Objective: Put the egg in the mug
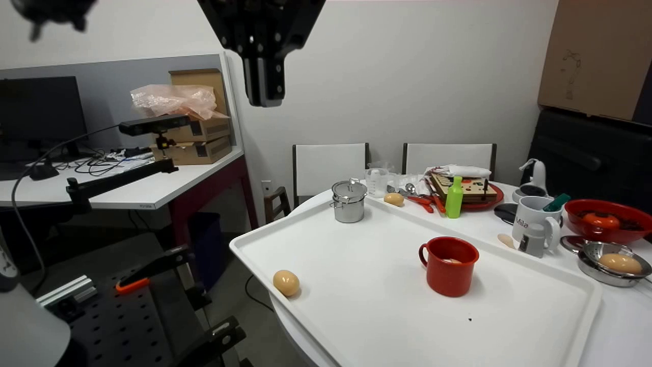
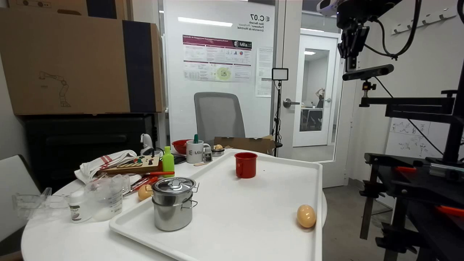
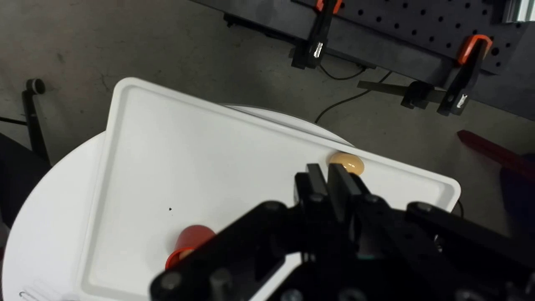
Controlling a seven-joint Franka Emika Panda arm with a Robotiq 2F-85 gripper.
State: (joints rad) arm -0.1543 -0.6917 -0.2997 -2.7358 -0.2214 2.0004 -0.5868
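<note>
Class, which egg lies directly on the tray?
The egg on the tray, just inside its rim. Another egg lies outside near the pot; a third sits in a metal bowl; something tan shows inside the red mug.

Both exterior views are bright — soft light, with a small gray shadow by the egg [image 1: 286,283]. A long white streak of light [image 2: 205,21] shines in the glass [image 2: 174,83], and the tiny words on the poster [image 2: 217,59] are fuzzy. In an exterior view, a dark shape [image 1: 53,9] up in the corner is very blurry. In the wrist view the floor [image 3: 75,50] looks dim, the table [image 3: 54,200] white, the claw [image 3: 324,167] dark and fuzzy.
</note>
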